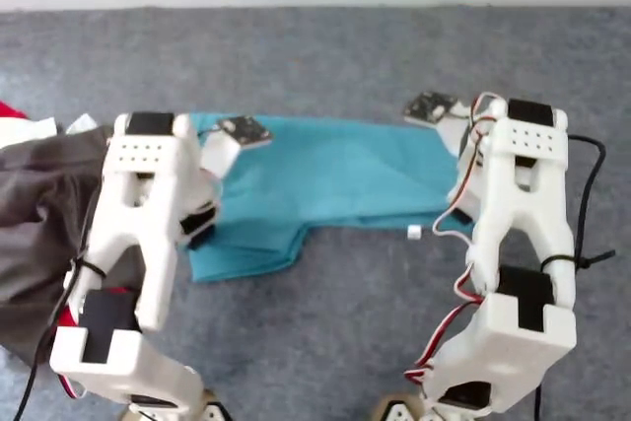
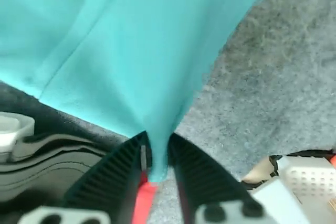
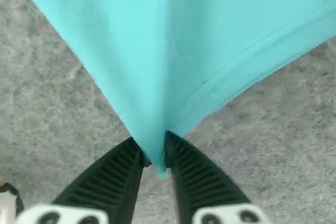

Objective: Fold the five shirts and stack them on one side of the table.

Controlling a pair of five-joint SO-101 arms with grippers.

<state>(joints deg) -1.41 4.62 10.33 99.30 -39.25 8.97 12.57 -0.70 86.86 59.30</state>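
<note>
A teal shirt [image 1: 325,175] lies partly folded across the middle of the grey table, one sleeve pointing toward the near edge. My left gripper [image 2: 156,169] is shut on a pinched fold of the teal shirt [image 2: 131,51] at its left end. At the right end, my right gripper [image 3: 156,161] is shut on a pinch of the same teal shirt [image 3: 210,35]. In both wrist views the cloth hangs stretched away from the jaws, lifted off the table. In the high view the arms partly cover both grippers.
A heap of other shirts sits at the table's left edge: a dark grey shirt [image 1: 44,214], a red one [image 1: 8,110] and a white one [image 1: 25,130]. The far edge of the grey table [image 1: 325,56] is bare.
</note>
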